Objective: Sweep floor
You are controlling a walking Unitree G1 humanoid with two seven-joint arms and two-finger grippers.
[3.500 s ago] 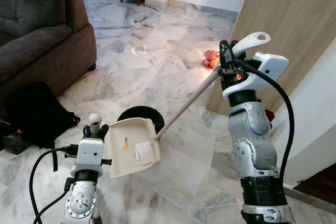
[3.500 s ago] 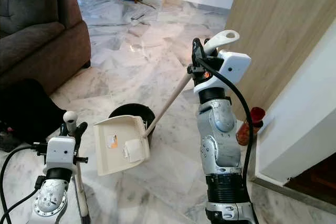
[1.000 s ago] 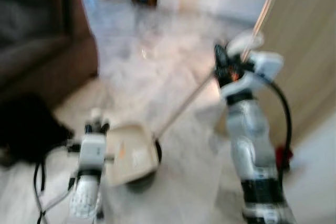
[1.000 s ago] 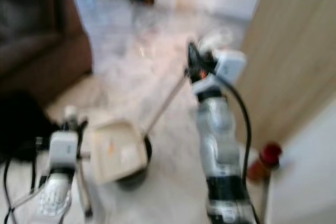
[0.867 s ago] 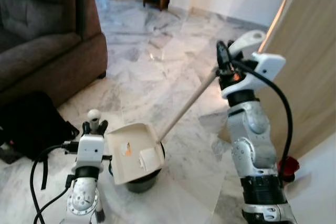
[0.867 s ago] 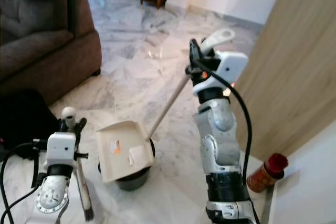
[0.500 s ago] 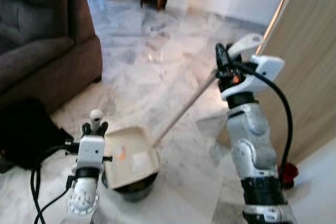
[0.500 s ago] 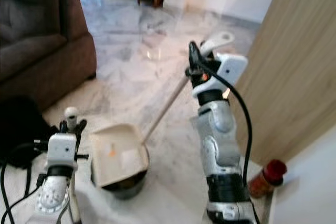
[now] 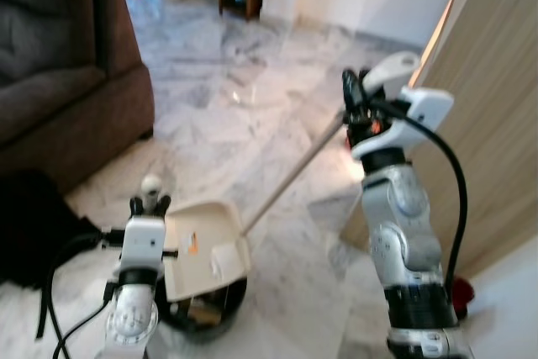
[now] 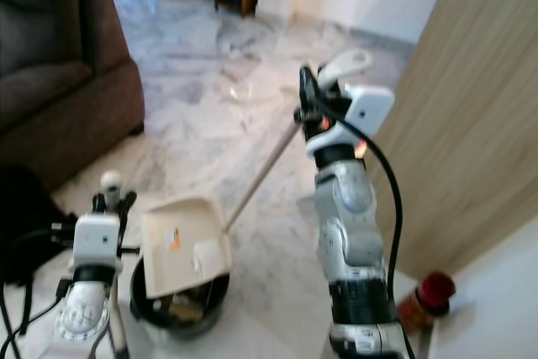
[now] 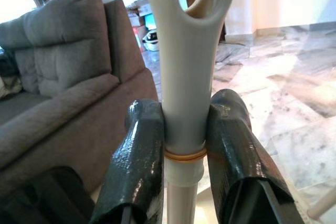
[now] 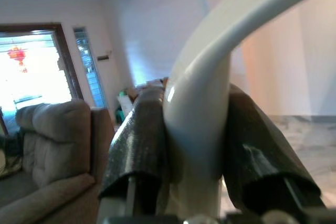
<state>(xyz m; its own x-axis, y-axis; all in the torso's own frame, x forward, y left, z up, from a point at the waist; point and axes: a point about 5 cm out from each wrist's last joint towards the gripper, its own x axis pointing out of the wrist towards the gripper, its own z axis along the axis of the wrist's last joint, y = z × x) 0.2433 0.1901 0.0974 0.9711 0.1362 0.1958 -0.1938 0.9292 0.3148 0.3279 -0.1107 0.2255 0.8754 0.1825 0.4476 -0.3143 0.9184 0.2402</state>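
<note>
The right gripper [image 12: 191,145] clamped the cream dustpan's [image 9: 206,245] long handle; the left gripper [image 11: 184,145] squeezed the broom handle [image 11: 184,72].

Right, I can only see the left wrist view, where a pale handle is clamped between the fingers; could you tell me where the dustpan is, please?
Observer: The dustpan is tilted over a black bin on the floor, just beside the left gripper.
Operator: Thank you. What is holding it?
Observer: The right gripper is shut on the top of its long handle.
Operator: Is anything in the bin?
Observer: Some scraps, too blurred to identify.
</note>
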